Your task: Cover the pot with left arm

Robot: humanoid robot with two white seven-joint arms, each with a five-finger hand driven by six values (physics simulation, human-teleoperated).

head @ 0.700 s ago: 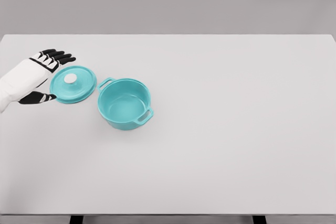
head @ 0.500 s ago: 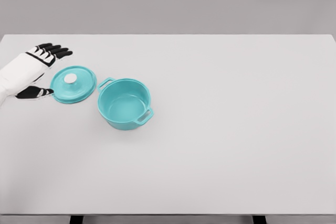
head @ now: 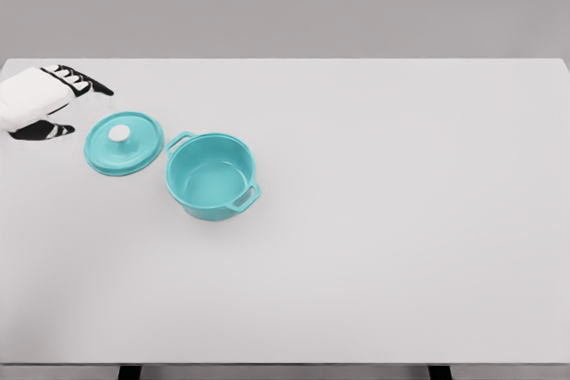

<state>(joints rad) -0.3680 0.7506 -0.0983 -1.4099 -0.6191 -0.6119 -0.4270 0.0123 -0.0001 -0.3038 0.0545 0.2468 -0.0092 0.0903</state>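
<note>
Judging by looks, your lid [head: 125,142] near the table's [head: 401,246] left edge, just beside the open pot [head: 212,176], is rigid and slick, so pinch its white knob [head: 118,133] with the left hand [head: 40,104], whose fingers are spread and empty.

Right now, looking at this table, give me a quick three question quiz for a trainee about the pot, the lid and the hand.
1. True or false: the lid is sitting on the pot.
2. Multiple choice: where is the left hand relative to the lid? A) gripping its knob B) to its left, apart from it C) on the far side of the pot
3. Short answer: what colour is the knob on the lid?

Key
1. False. The lid lies flat on the table just left of the open pot.
2. B. The fingers are spread and hold nothing.
3. White.
</note>
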